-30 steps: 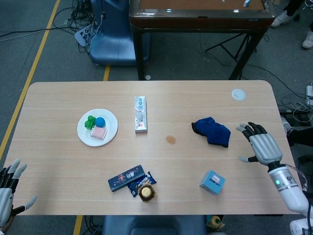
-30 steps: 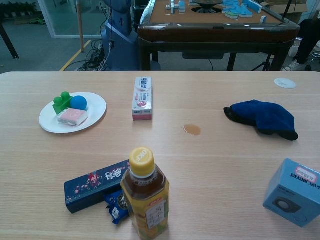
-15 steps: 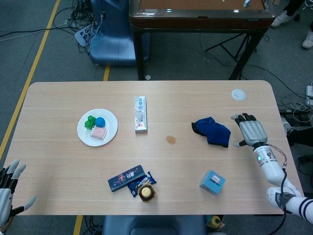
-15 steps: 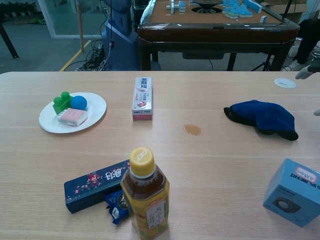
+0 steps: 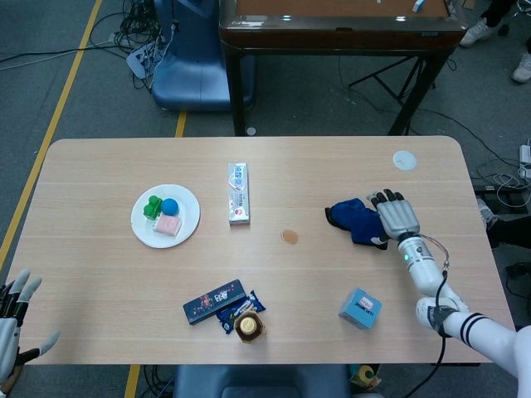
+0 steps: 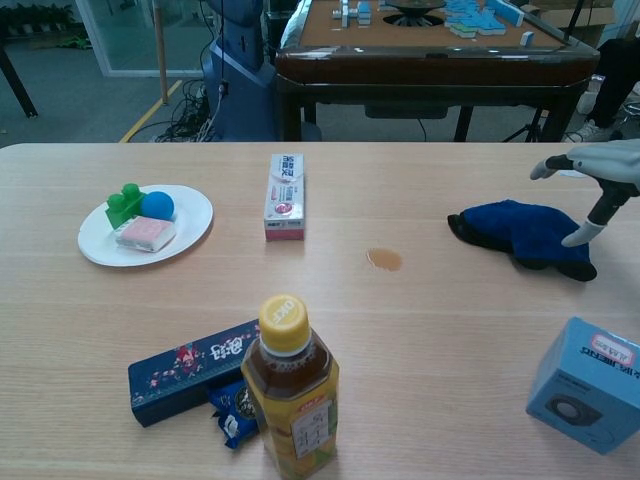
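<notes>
Wood-top table (image 5: 108, 265) fills both views, with a dark mahjong table (image 5: 340, 25) and cables on the grey floor behind.

Right hand (image 5: 397, 217) hovers over the right end of the blue cloth (image 5: 355, 220), fingers spread, nothing in it. From the chest view its fingertips (image 6: 578, 238) hang just above the cloth's near right edge (image 6: 520, 232); touching or not, cannot tell. The cloth lies right of table centre, crumpled, long axis running roughly left-right, most of it to the hand's left. The right hand is by far the nearer one.

Left hand (image 5: 12, 319) sits at the near left corner of the table, partly cut off by the frame, fingers apart, empty, well apart from everything.

Outward from the cloth: light blue box (image 5: 360, 308) near the front edge, brown stain (image 5: 289, 236) toward centre, white disc (image 5: 404, 160) at the far right. Toothpaste box (image 5: 238, 192) lies lengthwise mid-table. White plate (image 5: 187, 229) to the left holds a green block, a blue ball and a pink piece. Near the front sit a tea bottle (image 6: 290, 400), a dark flat box (image 6: 190, 372) and a blue snack wrapper (image 6: 232, 412), the wrapper half hidden behind the bottle.

The right hand's palm is cut off at the chest view's edge.
</notes>
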Tool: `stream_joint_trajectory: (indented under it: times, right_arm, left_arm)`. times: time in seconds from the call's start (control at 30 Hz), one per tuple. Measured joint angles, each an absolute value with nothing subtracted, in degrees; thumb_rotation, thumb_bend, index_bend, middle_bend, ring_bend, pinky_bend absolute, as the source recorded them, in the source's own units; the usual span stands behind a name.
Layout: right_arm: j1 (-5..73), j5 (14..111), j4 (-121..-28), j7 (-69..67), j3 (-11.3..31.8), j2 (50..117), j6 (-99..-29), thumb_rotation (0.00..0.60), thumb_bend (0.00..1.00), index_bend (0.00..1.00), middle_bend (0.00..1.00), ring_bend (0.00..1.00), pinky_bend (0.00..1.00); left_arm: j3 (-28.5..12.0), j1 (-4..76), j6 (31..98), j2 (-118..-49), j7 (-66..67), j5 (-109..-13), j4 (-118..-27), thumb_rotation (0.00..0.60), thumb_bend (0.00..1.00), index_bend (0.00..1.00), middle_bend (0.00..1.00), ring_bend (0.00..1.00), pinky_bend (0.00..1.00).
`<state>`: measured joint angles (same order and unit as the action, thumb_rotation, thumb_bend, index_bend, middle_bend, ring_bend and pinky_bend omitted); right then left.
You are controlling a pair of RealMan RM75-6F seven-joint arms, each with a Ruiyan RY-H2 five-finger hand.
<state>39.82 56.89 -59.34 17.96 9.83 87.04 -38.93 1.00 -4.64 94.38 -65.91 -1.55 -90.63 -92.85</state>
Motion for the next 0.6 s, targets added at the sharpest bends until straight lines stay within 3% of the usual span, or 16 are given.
stream_joint_trajectory:
  times: [0.3, 0.37, 0.47, 0.6]
  right_arm:
    - [42.38, 55.4, -50.99, 18.63, 9.16, 93.13, -35.21, 0.6, 0.06, 0.13, 0.14, 0.06, 0.1]
    - [42.95, 55.24, -49.39, 18.73, 9.07, 94.27, -34.36, 0.6, 0.1, 0.16, 0.18, 0.07, 0.11]
    - [43.92, 54.81, -46.97, 19.2, 8.91, 95.97, -32.9, 0.6, 0.24, 0.3, 0.28, 0.16, 0.19]
    - [44.23, 55.65, -46.13, 18.05, 9.04, 97.05, -33.35, 0.6, 0.46, 0.56, 0.46, 0.37, 0.44]
  left_arm:
    - [0.84, -4.95, 94.41, -65.67, -1.48, -90.0, -92.77, 0.6, 0.17, 0.1, 0.0, 0.02, 0.01]
    - [0.81, -4.93, 94.3, -65.63, -1.37, -89.92, -92.84, 0.6, 0.17, 0.1, 0.0, 0.02, 0.01]
    - [0.78, -4.94, 94.19, -65.63, -1.24, -89.78, -92.91, 0.6, 0.17, 0.1, 0.0, 0.02, 0.01]
    - [0.73, -5.05, 94.28, -65.64, -1.17, -89.66, -92.94, 0.6, 0.17, 0.1, 0.0, 0.02, 0.01]
